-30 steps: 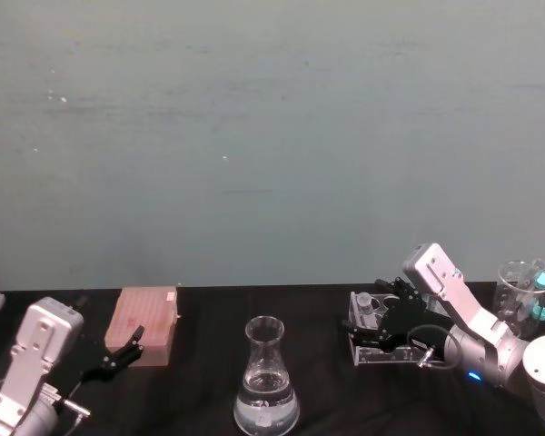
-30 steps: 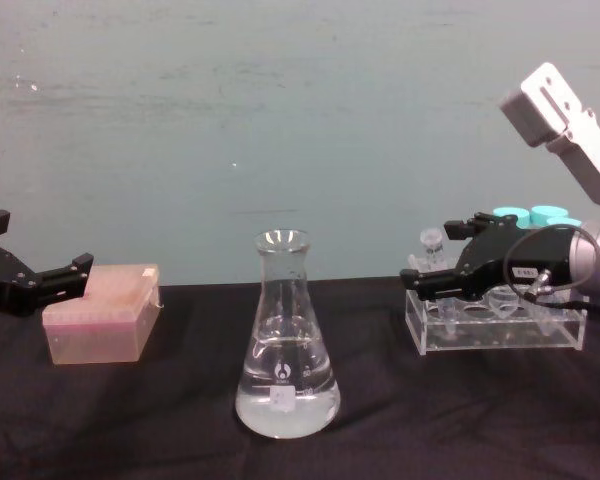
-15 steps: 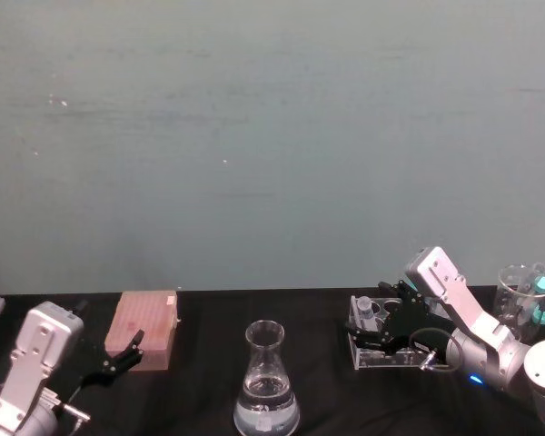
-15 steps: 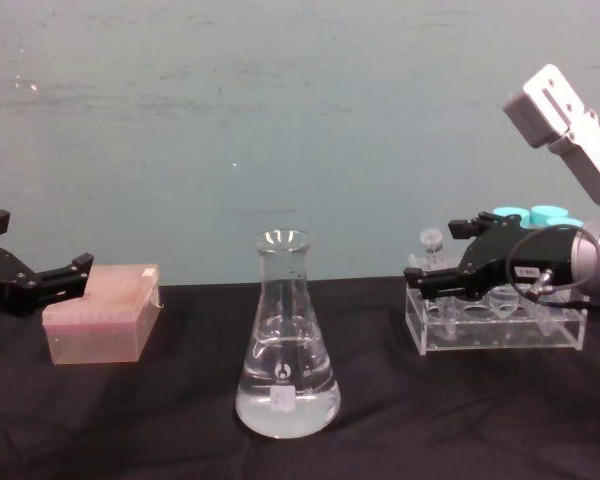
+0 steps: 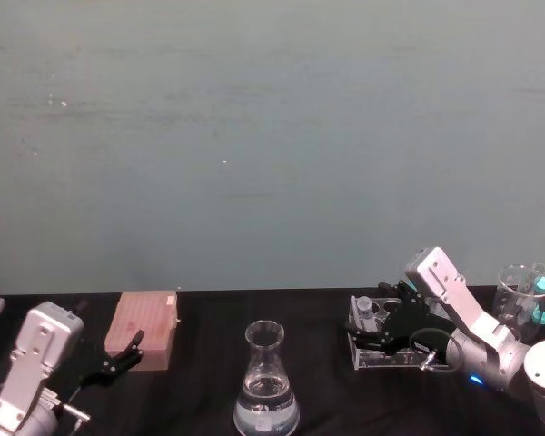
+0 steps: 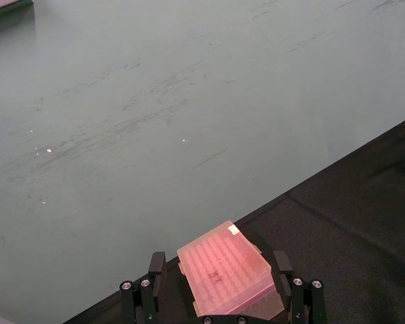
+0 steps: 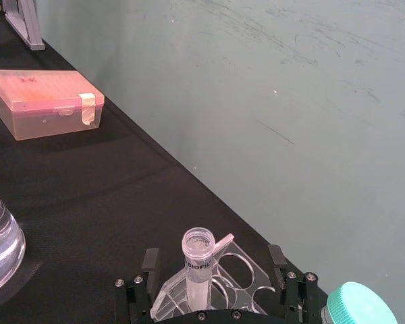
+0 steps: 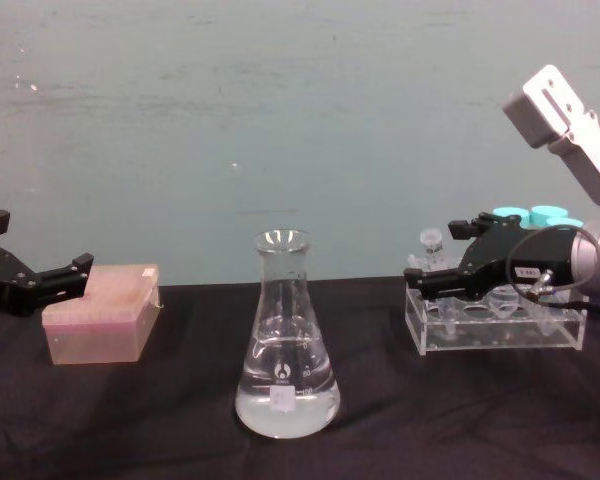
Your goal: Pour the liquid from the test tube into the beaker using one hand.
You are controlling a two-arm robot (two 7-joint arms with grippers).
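One test tube (image 7: 199,263) (upright, racked) between spread fingers (image 7: 150,260) of right gripper (image 7: 213,257); one beaker (image 8: 286,340); left gripper (image 6: 219,260) parked, unclenched.

I have the tube (image 7: 199,260) standing upright in the end hole of the rack (image 8: 500,325), on my right side of the table (image 8: 140,420). It is small, slim and clear, with a whitish rim and a plain round top. My right gripper (image 7: 213,256) sits around it, one finger on each side, neither touching. The flask (image 8: 286,340) stands upright mid-table, well apart to the tube's left, with clear liquid (image 8: 286,410) filling its wide base. I can't tell how much is in the tube.
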